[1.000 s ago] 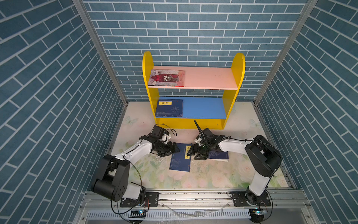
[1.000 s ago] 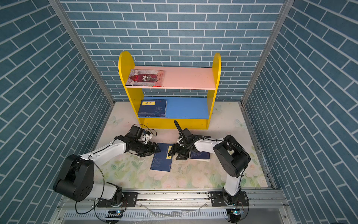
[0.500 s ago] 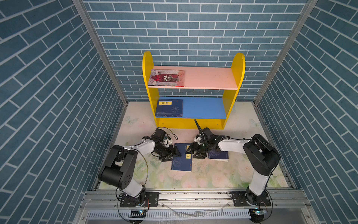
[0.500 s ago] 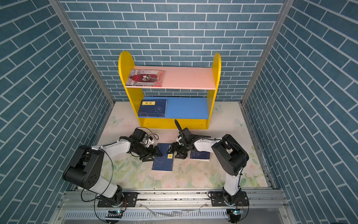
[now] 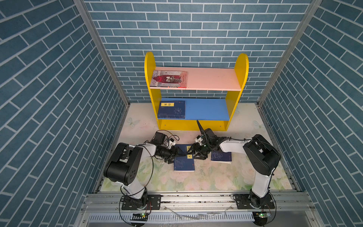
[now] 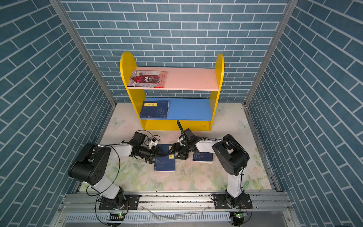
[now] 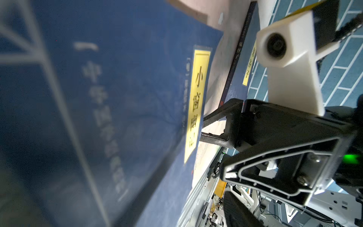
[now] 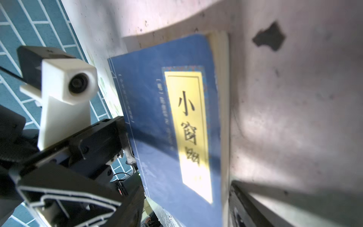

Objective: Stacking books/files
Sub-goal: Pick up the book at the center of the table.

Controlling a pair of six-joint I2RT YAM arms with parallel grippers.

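The task looks about half done. On the shelf the red book lies flat at one end of the pink upper board. A navy book lies flat below it on the blue lower board. Whether that lower one is a single book or a small pile cannot be told from the top views.

Two navy books are left on the worktop, in front of the shelf. The middle book lies flat between the two arms. The side book lies just beside it, partly under the right arm and apart from it by a narrow strip of worktop.

Both arms are low at the shelf end of the middle book, one on each side. The left fingers stand wide, one of them reaching over the cover. The right fingers are also spread wide and sit at the book's page edge near its yellow strip. Neither pair is closed on anything, and the book is not lifted.

What remains, by this reading, is to take up the middle book and stack it, then do the same with the side book.
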